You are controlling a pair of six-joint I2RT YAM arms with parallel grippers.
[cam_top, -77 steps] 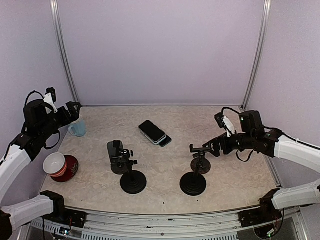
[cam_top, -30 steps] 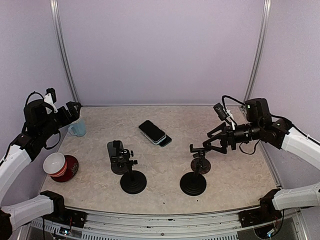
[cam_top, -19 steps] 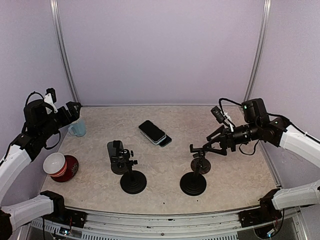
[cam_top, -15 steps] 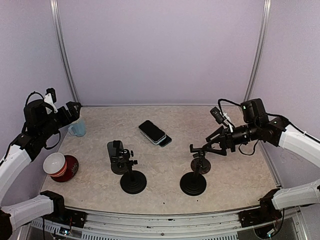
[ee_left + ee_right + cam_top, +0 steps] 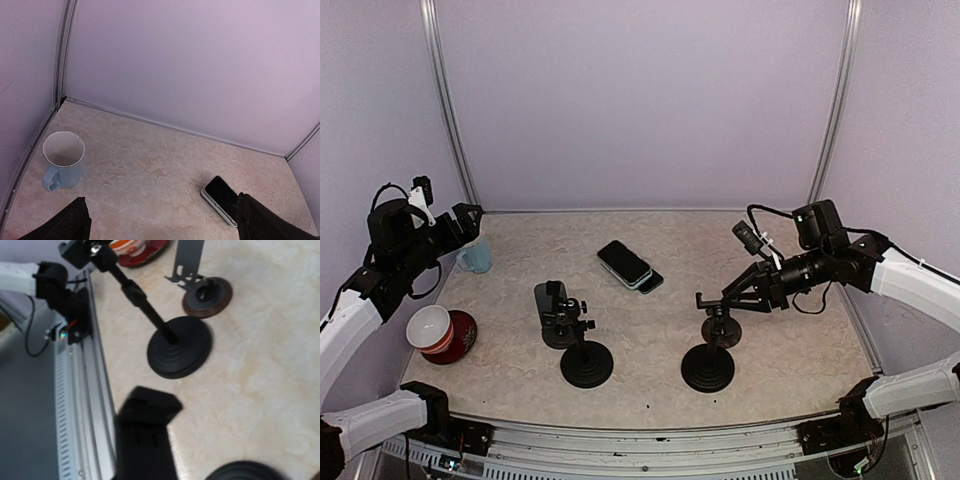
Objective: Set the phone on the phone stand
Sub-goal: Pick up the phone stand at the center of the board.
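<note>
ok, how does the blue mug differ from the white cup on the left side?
The blue mug stands straight on the table; the white cup sits on a red saucer. The mug is in the back left corner, the cup nearer the front edge. The mug's handle shows; the cup's does not. Both stand upright on the left side.

I can read no writing, number or brand anywhere. The phone point(image 5: 624, 262), lying behind the phone stand point(image 5: 708, 345), shows only a dark screen. The cup point(image 5: 432, 326) far to that stand's left is too small to read.
</note>
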